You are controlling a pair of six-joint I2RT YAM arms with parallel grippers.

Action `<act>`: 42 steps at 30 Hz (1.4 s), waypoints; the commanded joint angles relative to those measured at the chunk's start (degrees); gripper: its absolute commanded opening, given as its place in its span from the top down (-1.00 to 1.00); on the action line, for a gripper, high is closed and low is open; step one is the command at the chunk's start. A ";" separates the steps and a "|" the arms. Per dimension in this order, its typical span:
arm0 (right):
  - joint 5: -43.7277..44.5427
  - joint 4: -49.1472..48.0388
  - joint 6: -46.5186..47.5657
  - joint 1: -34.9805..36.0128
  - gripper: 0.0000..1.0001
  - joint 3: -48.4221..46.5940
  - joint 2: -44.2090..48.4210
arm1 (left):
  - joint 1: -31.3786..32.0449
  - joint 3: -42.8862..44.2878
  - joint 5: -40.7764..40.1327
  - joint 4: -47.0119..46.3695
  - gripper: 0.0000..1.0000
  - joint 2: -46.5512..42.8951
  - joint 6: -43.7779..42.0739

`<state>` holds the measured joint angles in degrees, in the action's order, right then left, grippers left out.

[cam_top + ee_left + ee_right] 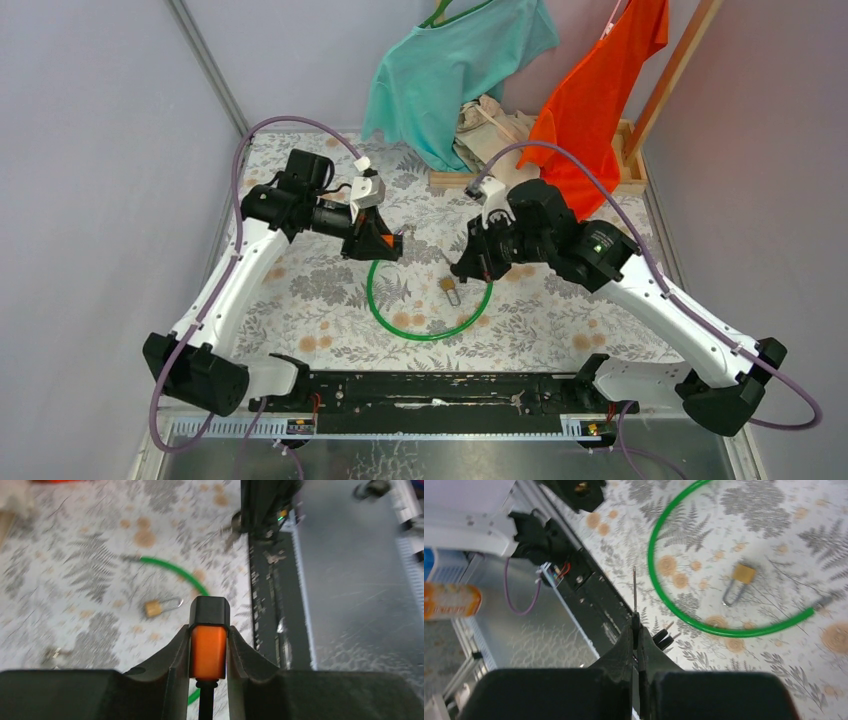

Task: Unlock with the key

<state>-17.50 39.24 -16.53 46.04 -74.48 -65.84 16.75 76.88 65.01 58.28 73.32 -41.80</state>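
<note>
Left gripper (pixel 209 639): clamped on the orange padlock (pixel 207 655), whose black end pokes out past the fingertips.
Right gripper (pixel 636 627): pinched tight on the key (pixel 634 587), which is seen edge-on with its thin silver blade jutting beyond the tips.
Paired key (pixel 664 636): black-headed, hanging just beside the right fingers; too small to show detail.
Separation: the key and the orange padlock are near each other but apart.
Brass padlock (pixel 743 574): lies on the floral cloth (pixel 300 290), inside the green cable loop (pixel 704 626).
</note>
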 commanded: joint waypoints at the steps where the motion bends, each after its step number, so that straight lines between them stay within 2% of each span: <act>1: -5.14 -0.95 5.44 4.22 1.00 -3.84 -2.04 | -0.32 0.92 17.15 0.34 1.00 2.03 0.55; 3: -4.12 -0.02 5.88 5.91 1.00 -4.61 -2.87 | -0.31 1.70 18.79 0.37 1.00 2.70 1.35; 7: -2.86 1.40 5.16 6.74 1.00 -6.52 -3.06 | -0.27 3.36 16.88 3.05 1.00 2.78 -0.11; 10: -3.01 3.91 4.62 6.69 1.00 -9.49 -4.29 | 0.41 5.69 17.16 12.39 1.00 3.35 -10.42; 16: -8.58 9.59 6.06 6.69 1.00 -16.55 -6.59 | 6.86 7.06 14.73 24.22 1.00 2.53 -23.14; 24: -10.90 13.65 6.42 7.98 1.00 -19.28 -6.27 | 10.71 7.92 12.56 24.78 1.00 1.88 -22.36; 34: -3.72 18.44 7.20 15.34 1.00 -21.66 -8.92 | 11.54 8.06 12.04 24.78 1.00 2.26 -22.24; 42: -1.25 18.65 7.26 16.34 1.00 -23.91 -10.11 | 12.20 7.34 10.95 24.78 1.00 1.89 -22.23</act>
<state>-20.58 58.00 -10.24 61.84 -95.22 -76.01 28.32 83.46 75.00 81.95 76.23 -62.92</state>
